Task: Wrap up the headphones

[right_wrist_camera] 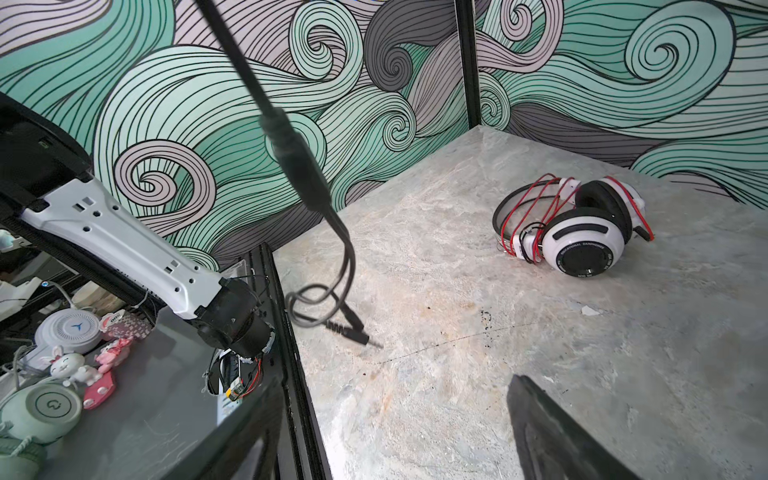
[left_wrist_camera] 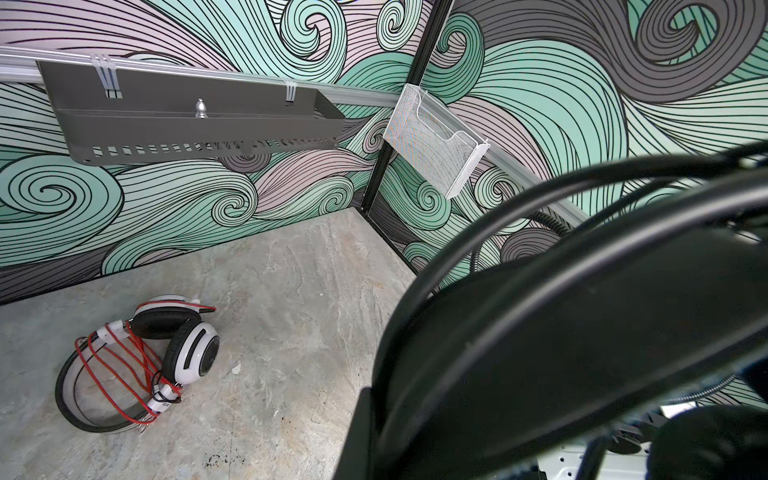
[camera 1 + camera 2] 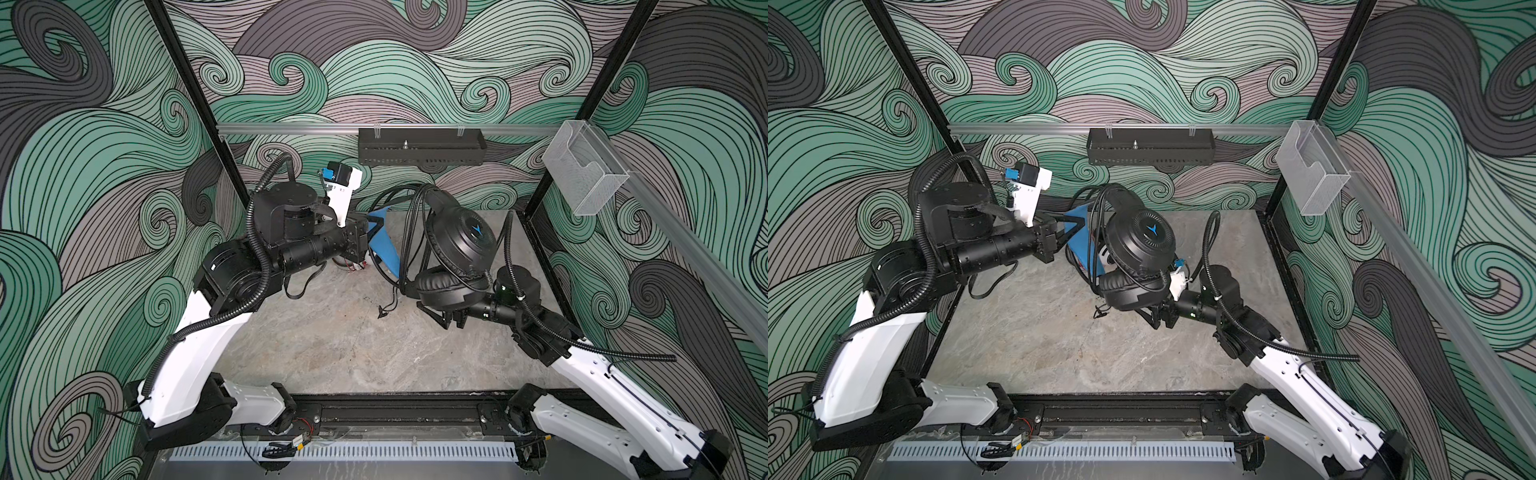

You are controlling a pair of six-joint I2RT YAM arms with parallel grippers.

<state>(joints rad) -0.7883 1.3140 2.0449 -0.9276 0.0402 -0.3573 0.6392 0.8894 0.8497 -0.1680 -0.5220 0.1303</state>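
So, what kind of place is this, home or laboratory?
Probably a robot test booth, not a home: left arm and right arm mounted on a front rail, wave-patterned walls enclosing a marble-look tabletop.

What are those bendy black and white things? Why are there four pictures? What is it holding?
Those are two robot arms with pinchers called grippers. Two pictures look down from above; the other two come from a camera on each arm's wrist. The left gripper is pinched shut on the black headphones, holding them above the table. Their black cord loops round them, its plug dangling above the table. The right gripper is open underneath, holding nothing. The white headphones, red cord wound round them, lie on the table.
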